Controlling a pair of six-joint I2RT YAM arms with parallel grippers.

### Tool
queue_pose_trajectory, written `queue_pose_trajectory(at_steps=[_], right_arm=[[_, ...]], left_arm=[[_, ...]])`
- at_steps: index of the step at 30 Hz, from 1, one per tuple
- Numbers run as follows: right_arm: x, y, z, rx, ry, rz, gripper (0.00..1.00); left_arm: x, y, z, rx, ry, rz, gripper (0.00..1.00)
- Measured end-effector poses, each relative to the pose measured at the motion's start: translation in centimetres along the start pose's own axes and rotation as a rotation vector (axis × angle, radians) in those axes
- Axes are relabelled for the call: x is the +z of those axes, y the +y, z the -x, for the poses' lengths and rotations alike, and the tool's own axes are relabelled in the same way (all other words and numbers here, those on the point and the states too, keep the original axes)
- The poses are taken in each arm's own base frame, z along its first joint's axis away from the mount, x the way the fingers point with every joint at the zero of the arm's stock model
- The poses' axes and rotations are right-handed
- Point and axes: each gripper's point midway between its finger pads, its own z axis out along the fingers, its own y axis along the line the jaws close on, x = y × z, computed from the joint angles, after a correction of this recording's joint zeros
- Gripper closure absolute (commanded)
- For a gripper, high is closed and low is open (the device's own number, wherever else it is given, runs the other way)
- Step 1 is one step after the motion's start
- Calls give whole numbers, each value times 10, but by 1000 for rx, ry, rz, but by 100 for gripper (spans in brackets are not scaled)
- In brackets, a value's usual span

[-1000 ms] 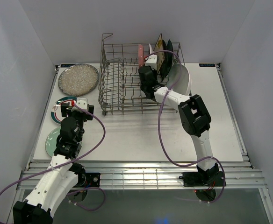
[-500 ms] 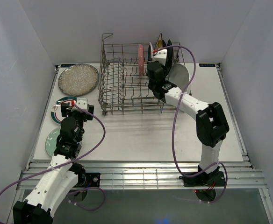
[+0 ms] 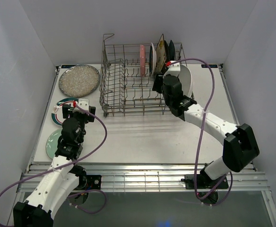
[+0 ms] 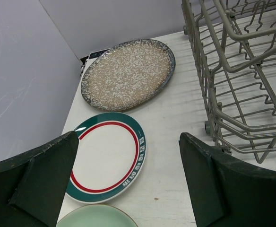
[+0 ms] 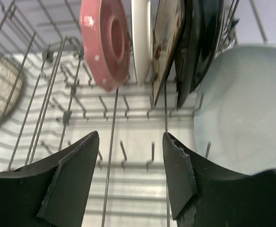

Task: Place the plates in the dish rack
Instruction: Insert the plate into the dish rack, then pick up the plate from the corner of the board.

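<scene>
The dish rack (image 3: 128,80) stands at the back of the table. Pink (image 3: 142,60), white (image 3: 151,59), cream floral (image 3: 160,54) and dark plates (image 3: 168,51) stand upright in its right end. My right gripper (image 3: 157,85) hovers over the rack's front right, below those plates, and is open and empty. In the right wrist view only rack wires show between the fingers, with the pink plate (image 5: 105,38) ahead. A white bowl leans at the rack's right side. My left gripper (image 3: 71,109) is open above the teal-rimmed plate (image 4: 107,156).
On the table's left lie a speckled silver plate (image 3: 79,80), the teal-rimmed plate (image 3: 62,109) and a pale green plate (image 3: 52,142) in a column. The rack's raised handle (image 3: 108,36) is at its back left corner. The rack's left half (image 4: 242,94) holds no plates.
My right gripper has opened wider and drawn back from the standing plates toward the rack's front right. The arm's elbow swung right. The left arm has not moved.
</scene>
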Motion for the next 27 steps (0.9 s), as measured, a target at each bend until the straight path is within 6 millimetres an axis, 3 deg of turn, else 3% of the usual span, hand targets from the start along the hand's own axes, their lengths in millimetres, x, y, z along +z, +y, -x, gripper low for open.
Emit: queue_pose_trajectory(at_steps=[5,14,22,27], right_arm=[[-38,-5,-25,19,49,87,37],[-100,15,-38,87,75,304,36],[-144,22,-85,137,169,463,36],[-168,26,-90,161,170,536,36]], left_arm=[[2,-2,-5,9,17,-5,2],[6,-2,-16,36,58,10,2],[13,7,-27,90,84,75,2],[19,11,-44,146,135,113,2]])
